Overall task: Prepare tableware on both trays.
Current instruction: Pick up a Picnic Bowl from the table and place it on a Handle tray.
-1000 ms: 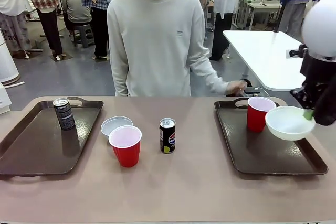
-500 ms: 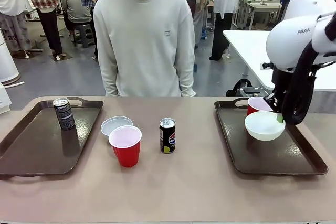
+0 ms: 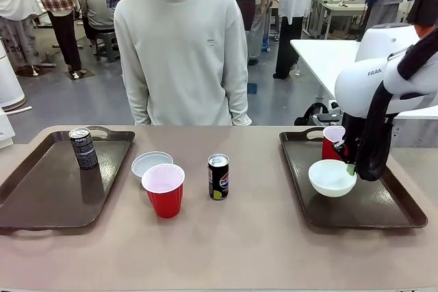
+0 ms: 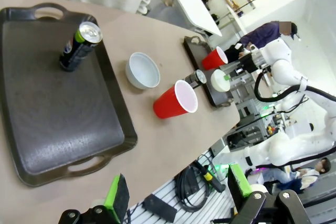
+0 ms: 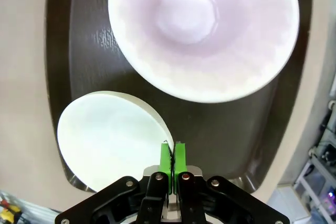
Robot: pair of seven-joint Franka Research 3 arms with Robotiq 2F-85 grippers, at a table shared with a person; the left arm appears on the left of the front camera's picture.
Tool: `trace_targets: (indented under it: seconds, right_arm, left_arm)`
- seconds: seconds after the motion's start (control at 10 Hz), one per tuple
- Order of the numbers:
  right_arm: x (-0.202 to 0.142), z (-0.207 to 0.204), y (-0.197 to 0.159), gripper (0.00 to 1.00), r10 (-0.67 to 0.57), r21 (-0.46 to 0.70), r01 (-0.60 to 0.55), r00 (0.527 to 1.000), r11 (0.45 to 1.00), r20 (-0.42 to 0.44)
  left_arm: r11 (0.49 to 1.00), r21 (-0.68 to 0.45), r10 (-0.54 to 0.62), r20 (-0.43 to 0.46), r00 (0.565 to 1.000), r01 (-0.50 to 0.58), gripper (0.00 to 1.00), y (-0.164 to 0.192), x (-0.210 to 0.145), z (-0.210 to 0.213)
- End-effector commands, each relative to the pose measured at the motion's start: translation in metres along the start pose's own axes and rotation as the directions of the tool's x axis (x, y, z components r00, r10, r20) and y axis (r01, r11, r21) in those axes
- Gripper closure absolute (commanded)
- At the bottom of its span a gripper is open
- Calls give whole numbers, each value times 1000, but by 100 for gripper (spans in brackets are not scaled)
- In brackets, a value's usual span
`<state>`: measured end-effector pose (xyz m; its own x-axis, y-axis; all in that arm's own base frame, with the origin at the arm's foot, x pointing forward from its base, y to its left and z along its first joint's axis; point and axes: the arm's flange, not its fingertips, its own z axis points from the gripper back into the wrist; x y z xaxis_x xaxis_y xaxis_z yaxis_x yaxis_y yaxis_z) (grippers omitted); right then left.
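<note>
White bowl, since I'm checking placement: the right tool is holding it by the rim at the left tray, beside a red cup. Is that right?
Not quite. The right tool is holding the white bowl by the rim at the right tray, not the left one, beside a red cup. The front view shows this.

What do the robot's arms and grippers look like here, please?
The right arm is a glossy white, rounded shell with grey lettering, and a thick black cable loops beside it. The right gripper has black metal linkages with bolts and slim green pads. The left gripper is likewise black with green pads.
</note>
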<state>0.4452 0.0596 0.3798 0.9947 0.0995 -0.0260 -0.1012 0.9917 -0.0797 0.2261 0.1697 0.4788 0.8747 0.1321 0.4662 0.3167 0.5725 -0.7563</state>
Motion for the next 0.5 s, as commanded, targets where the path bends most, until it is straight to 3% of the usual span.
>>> trace_targets:
  seconds: [0.0,0.1,0.2,0.3,0.4]
  right_arm:
    - [4,-11,0,97,-3,15,3,1000,1000,-17]
    - [4,-14,-1,97,-3,14,3,1000,1000,-17]
    - [2,-11,-1,37,-1,15,1,1000,1000,-12]
    - [-1,-5,-1,37,-10,9,10,1000,1000,1]
    - [-7,4,-2,0,-15,1,15,1000,1000,17]
  left_arm:
    - [1000,-20,-20,12,1000,20,0,0,0,1]
    - [1000,-20,-20,12,1000,20,0,0,0,1]
    - [1000,-20,-20,12,1000,20,0,0,0,1]
    - [1000,-20,-20,12,1000,20,0,0,0,1]
    - [1000,-20,-20,12,1000,20,0,0,0,1]
